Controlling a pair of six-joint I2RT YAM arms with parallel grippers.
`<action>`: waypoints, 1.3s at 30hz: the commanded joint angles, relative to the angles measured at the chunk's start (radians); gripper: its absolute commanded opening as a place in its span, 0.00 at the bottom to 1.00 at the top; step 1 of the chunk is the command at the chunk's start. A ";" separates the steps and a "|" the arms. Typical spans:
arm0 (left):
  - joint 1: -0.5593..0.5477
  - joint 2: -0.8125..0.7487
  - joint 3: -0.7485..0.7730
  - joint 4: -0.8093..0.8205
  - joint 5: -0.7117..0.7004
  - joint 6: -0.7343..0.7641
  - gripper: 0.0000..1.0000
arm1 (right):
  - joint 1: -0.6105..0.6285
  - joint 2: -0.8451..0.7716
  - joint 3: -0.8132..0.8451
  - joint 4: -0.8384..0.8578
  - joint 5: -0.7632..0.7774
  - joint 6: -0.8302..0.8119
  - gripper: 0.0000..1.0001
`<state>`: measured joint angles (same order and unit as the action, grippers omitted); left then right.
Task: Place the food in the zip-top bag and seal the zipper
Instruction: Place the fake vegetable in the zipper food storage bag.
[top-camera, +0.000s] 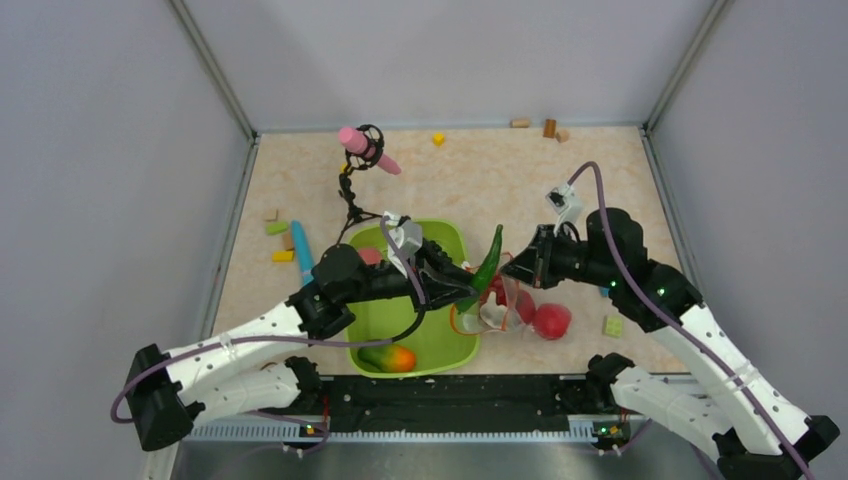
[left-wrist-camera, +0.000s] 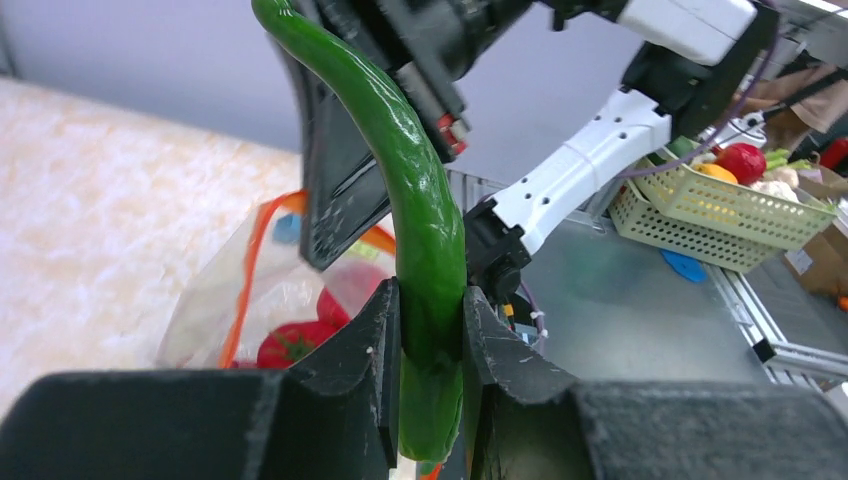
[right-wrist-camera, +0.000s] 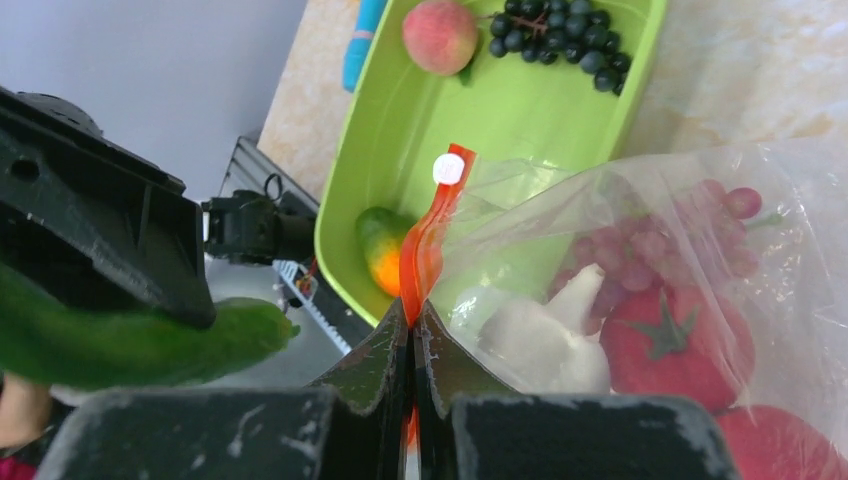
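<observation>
My left gripper (left-wrist-camera: 432, 335) is shut on the green cucumber (left-wrist-camera: 415, 230), holding it upright over the zip-top bag (top-camera: 497, 305); it shows as a green spike in the top view (top-camera: 488, 262). My right gripper (right-wrist-camera: 413, 330) is shut on the bag's orange-red zipper (right-wrist-camera: 428, 235) and holds the mouth up. Inside the bag (right-wrist-camera: 700, 250) lie a white piece (right-wrist-camera: 545, 335), a red round one (right-wrist-camera: 675, 350) and pinkish grapes (right-wrist-camera: 690, 235). A peach (right-wrist-camera: 440, 35), dark grapes (right-wrist-camera: 560, 35) and an orange-green piece (right-wrist-camera: 380, 250) lie in the lime-green tray (right-wrist-camera: 520, 110).
A second red round piece (top-camera: 551, 320) sits inside the bag, at its right end. A light-blue stick (top-camera: 301, 252) and small blocks (top-camera: 277, 228) lie left of the tray (top-camera: 440, 345). A pink object on a black stand (top-camera: 366, 148) is behind. More blocks sit at the back wall (top-camera: 549, 127).
</observation>
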<state>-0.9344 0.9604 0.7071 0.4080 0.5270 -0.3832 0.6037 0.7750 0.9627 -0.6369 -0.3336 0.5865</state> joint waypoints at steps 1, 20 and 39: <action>-0.043 0.010 -0.052 0.229 0.031 0.093 0.00 | -0.007 0.019 0.050 0.055 -0.124 0.066 0.00; -0.125 0.250 -0.198 0.499 -0.265 -0.011 0.00 | -0.007 -0.029 0.026 0.123 -0.062 0.192 0.00; -0.220 0.295 -0.117 0.318 -0.492 -0.192 0.00 | -0.007 -0.176 -0.073 0.208 0.297 0.272 0.00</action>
<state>-1.1404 1.2388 0.5465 0.7464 0.0513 -0.5533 0.5972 0.6254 0.8944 -0.5488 -0.1207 0.8238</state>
